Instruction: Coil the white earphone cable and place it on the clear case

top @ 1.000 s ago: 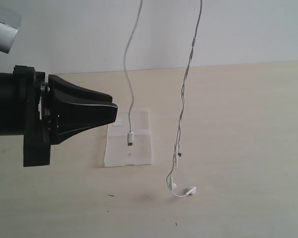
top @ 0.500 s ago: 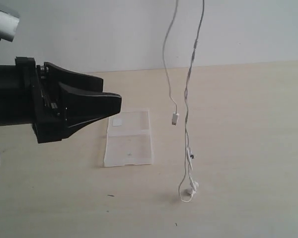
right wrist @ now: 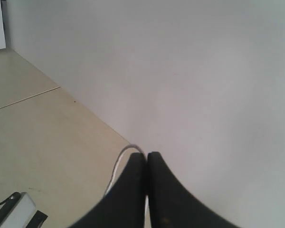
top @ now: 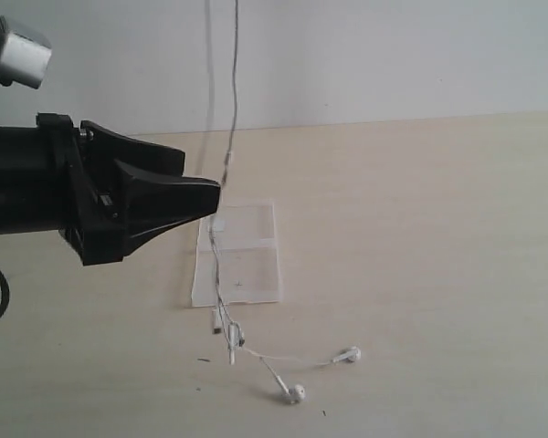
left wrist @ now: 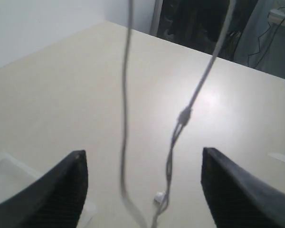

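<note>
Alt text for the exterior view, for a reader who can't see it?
A white earphone cable hangs from above the frame across a clear case on a pale table, its two earbuds lying on the table near the case. The black left pincer juts in from the left.

The pale wooden table bears the clear case left of centre, with the white earphone cable and its two earbuds lying just nearer.

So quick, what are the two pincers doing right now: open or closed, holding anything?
Left pincer: open, holding nothing; the white earphone cable dangles in the gap.
Right pincer: closed on the white earphone cable.
</note>
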`<state>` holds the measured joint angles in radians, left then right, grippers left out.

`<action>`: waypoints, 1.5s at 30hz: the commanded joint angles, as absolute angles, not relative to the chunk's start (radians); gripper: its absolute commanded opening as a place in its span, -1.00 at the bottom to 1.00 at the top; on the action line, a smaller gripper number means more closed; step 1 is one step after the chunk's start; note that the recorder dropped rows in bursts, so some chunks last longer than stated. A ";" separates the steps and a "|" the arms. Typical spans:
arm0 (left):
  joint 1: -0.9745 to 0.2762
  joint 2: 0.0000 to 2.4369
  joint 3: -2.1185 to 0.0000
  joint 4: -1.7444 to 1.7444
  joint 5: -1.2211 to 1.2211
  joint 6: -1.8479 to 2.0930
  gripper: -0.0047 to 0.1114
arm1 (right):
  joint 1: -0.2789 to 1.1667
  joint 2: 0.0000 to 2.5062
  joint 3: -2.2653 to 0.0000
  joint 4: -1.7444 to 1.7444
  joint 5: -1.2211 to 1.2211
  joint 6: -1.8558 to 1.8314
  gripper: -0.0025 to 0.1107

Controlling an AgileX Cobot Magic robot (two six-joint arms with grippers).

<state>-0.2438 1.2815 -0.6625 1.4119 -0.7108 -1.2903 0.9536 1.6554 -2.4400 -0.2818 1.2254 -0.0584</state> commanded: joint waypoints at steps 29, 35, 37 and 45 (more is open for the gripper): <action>-0.360 1.436 -0.733 1.213 -0.743 -1.094 0.19 | 0.954 1.653 -2.438 -0.266 1.221 -0.061 -0.96; -0.360 1.445 -0.735 1.215 -0.669 -1.089 -0.09 | 0.954 1.653 -2.438 -0.268 1.221 -0.061 -0.96; -0.360 1.445 -0.735 1.224 -0.658 -1.089 -0.10 | 0.954 1.653 -2.438 -0.268 1.221 -0.061 -0.96; -0.360 1.445 -0.735 1.194 -0.689 -1.089 -0.48 | 0.954 1.653 -2.438 -0.268 1.221 -0.061 -0.96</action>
<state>-0.3537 1.4440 -0.7281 1.2188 -0.6693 -1.0911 0.9536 1.6554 -2.4400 -0.2596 1.2254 -0.0584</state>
